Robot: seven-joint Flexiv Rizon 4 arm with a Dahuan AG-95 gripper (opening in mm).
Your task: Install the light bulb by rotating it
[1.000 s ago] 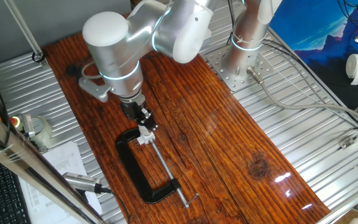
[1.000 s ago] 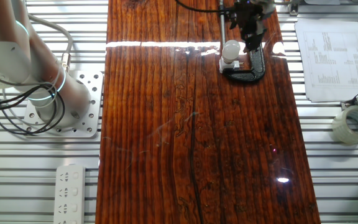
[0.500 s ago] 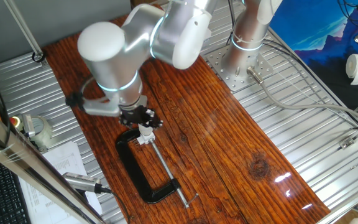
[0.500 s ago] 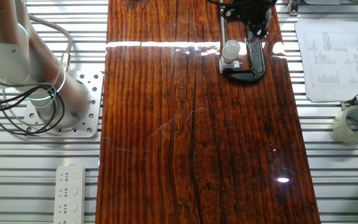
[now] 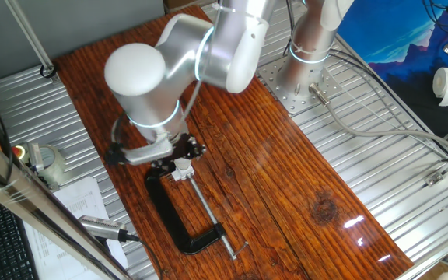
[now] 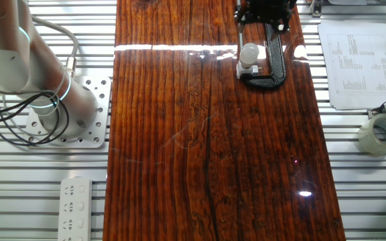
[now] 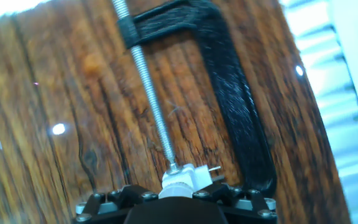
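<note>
- The light bulb [image 6: 249,53] stands upright with its pale rounded head up, seated in a small white socket block [image 6: 245,67] on the wooden board [image 6: 206,147].
- In one fixed view the bulb [image 5: 183,165] shows just under the robot's wrist, at the near-left part of the board [image 5: 286,179].
- The socket block [image 7: 194,177] sits at the end of the threaded screw [image 7: 151,99] of a black C-clamp [image 7: 232,93], inside the clamp's opening; the clamp lies flat on the wood.
- The gripper [image 5: 179,150] hangs above the bulb, with its black fingers [image 5: 195,148] clear of the bulb's head.
- In the hand view the bulb [image 7: 178,184] shows at the bottom edge, partly hidden by the black hand body; the fingers stand off the glass.
- In the other fixed view the gripper [image 6: 263,8] is at the top edge, just beyond the bulb.
- A roll of tape [image 6: 381,133] and a printed sheet [image 6: 357,63] lie on the metal table to the right of the board; a white power strip [image 6: 76,207] lies at the near left.
</note>
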